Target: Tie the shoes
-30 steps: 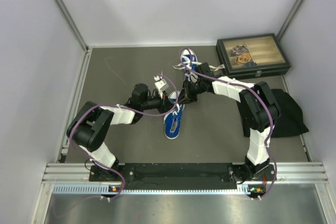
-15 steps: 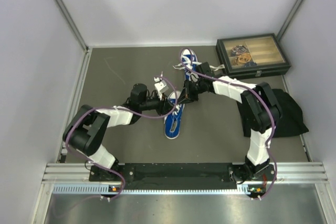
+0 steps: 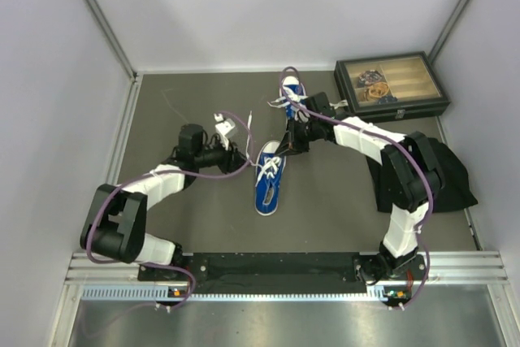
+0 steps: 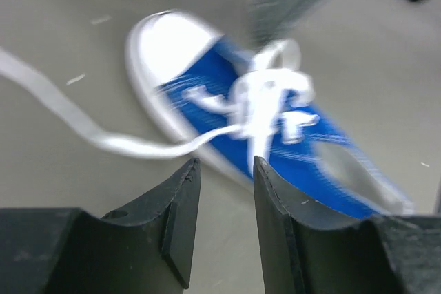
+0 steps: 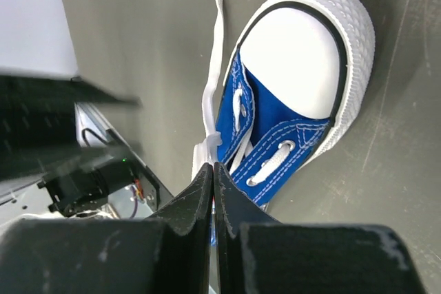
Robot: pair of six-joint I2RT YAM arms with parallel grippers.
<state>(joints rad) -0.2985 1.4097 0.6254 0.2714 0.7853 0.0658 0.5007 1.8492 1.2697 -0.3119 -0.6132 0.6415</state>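
The near blue shoe point(image 3: 268, 180) lies mid-table. It shows blurred in the left wrist view point(image 4: 227, 80) and sharp in the right wrist view point(image 5: 275, 122). The second blue shoe point(image 3: 291, 91) lies farther back. My left gripper point(image 3: 241, 158) is just left of the near shoe, and its jaws point(image 4: 224, 170) are open with nothing between them. A loose white lace point(image 4: 69, 118) trails away from the shoe in front of them. My right gripper point(image 3: 286, 145) is over the near shoe's upper end. It is shut point(image 5: 212, 168) on a white lace point(image 5: 209, 139) of that shoe.
A dark glass-lidded box point(image 3: 390, 85) stands at the back right. A black cloth point(image 3: 451, 172) lies on the right, beside the right arm. Grey walls enclose the table and a metal rail point(image 3: 276, 266) runs along the near edge.
My left arm has drawn back to the left, away from the near shoe, and its gripper is now clear of the laces. My right gripper has stayed over the shoe.
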